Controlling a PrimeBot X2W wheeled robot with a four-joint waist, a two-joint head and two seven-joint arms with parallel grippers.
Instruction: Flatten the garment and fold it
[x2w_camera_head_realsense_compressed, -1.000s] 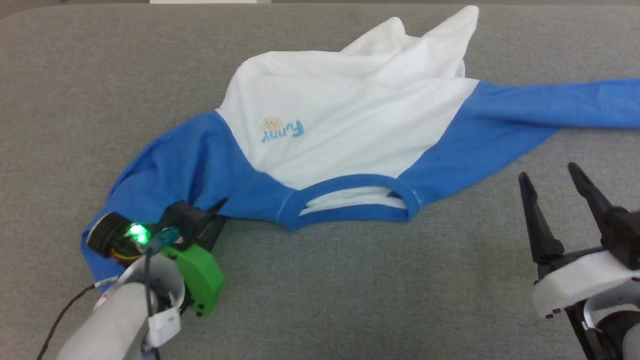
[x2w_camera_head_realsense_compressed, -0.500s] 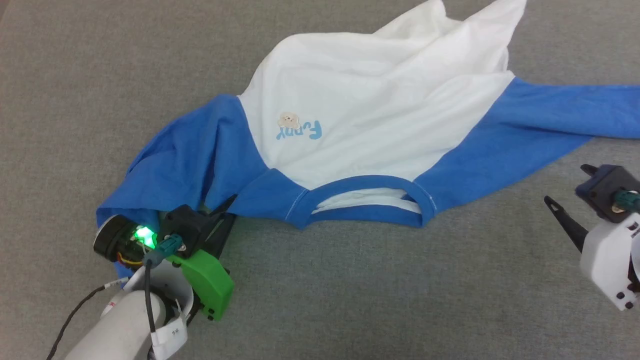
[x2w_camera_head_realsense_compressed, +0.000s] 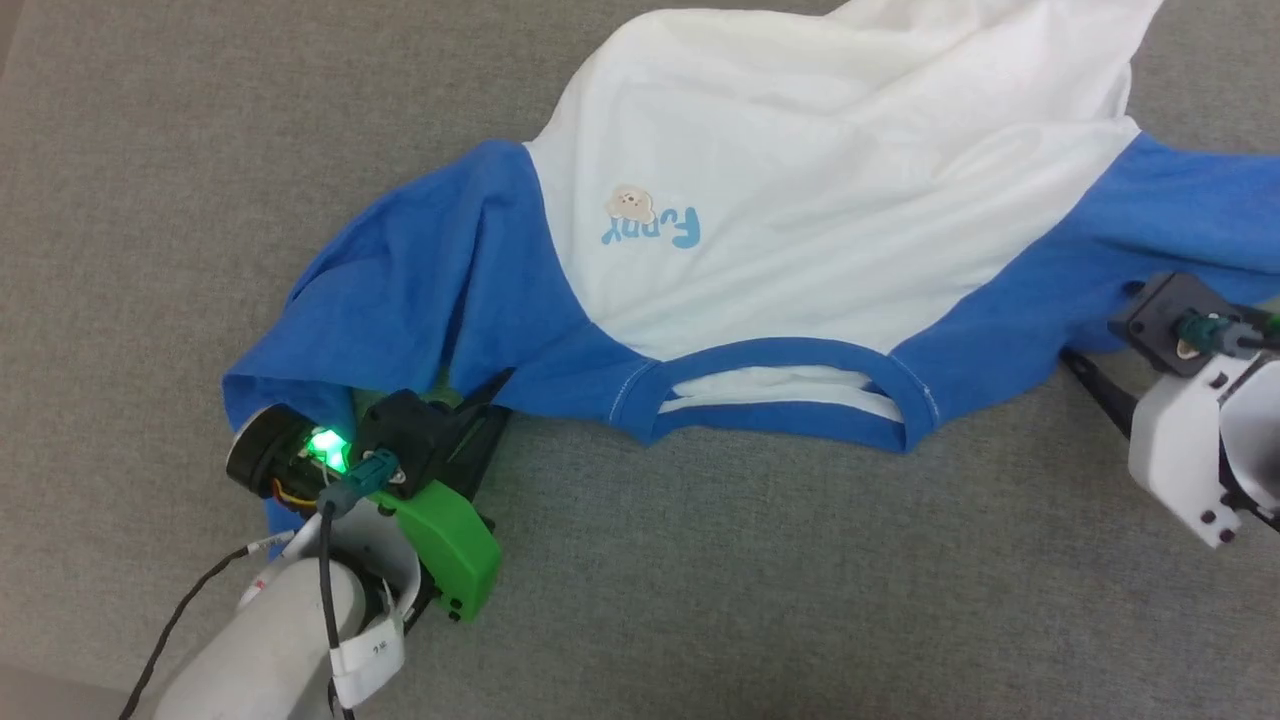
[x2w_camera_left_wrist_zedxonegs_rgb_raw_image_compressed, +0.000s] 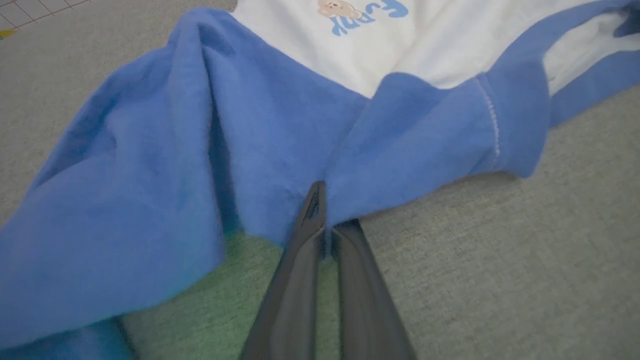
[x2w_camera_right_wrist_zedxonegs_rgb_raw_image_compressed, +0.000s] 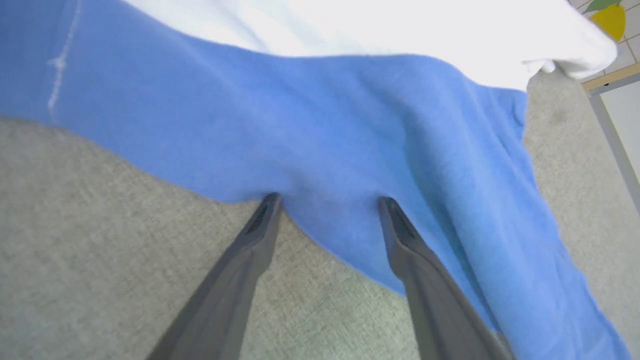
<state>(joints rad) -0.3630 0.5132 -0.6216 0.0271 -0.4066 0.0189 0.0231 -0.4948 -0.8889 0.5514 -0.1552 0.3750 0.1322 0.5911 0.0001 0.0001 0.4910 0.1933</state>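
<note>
Garment (x2w_camera_head_realsense_compressed: 800, 200) lies front-up on the grey table (x2w_camera_head_realsense_compressed: 750, 600), with the neckband (x2w_camera_head_realsense_compressed: 790, 355) toward the near side and the hem bunched at the far side. The sleeves run out left and right, so the long axis runs left to right.

Left gripper (x2w_camera_left_wrist_zedxonegs_rgb_raw_image_compressed: 324, 210) is clenched on the near edge of the left shoulder, where the blue cloth is rumpled into raised folds.

Right gripper (x2w_camera_right_wrist_zedxonegs_rgb_raw_image_compressed: 330, 201) has its jaws spread wide. Both tips touch the near edge of the right sleeve (x2w_camera_right_wrist_zedxonegs_rgb_raw_image_compressed: 400, 150), and nothing is grasped there.

Judgement: the right arm is the nearer to that sleeve, and the cloth lies directly ahead of its tips, on the far side. Closing there would give a matching hold for a sideways stretch.
</note>
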